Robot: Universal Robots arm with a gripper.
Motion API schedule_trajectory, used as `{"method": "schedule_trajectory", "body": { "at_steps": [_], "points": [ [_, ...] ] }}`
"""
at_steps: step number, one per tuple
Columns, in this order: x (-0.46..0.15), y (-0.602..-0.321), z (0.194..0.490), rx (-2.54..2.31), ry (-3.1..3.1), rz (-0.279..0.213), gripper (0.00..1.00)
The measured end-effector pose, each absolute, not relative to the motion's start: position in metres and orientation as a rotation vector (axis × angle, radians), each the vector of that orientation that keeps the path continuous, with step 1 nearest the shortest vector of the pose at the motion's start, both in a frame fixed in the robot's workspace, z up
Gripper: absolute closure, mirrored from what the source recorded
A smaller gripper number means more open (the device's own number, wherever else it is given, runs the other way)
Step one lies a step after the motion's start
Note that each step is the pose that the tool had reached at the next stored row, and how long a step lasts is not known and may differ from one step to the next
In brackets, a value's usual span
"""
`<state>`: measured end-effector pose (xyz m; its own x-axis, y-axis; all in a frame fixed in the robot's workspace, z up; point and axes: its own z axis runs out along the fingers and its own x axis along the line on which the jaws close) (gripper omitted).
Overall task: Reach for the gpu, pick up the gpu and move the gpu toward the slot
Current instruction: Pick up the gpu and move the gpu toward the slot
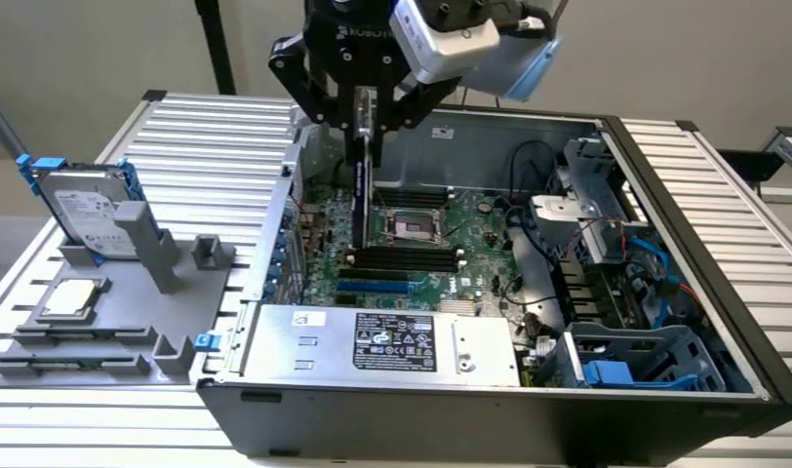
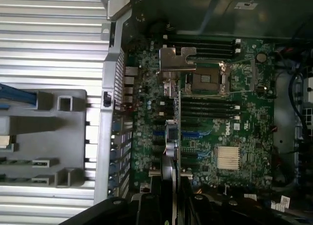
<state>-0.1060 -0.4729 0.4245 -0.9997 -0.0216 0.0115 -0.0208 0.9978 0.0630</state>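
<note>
I see my tool (image 1: pixel 365 115) clamped on the thin flat gpu (image 1: pixel 360 185), hanging edge-on, long axis vertical, over the green motherboard (image 1: pixel 468 234).

My arm comes down from twelve o'clock in the exterior view, wrist pointing straight down toward six. My gripper (image 1: pixel 365 125) hangs vertical, its two black fingers (image 1: pixel 321 93) closed in from nine and three o'clock and clamped on the gpu (image 1: pixel 361 185), held edge-on. In the wrist view my gripper (image 2: pixel 171 198) sits at six o'clock
</note>
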Motion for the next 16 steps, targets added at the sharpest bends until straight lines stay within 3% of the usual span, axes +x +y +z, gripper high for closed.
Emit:
{"method": "schedule_trajectory", "body": {
  "at_steps": [16],
  "points": [
    [-0.044, -0.463, 0.407, 0.032, -3.12, -0.099, 0.73]
  ]
}}
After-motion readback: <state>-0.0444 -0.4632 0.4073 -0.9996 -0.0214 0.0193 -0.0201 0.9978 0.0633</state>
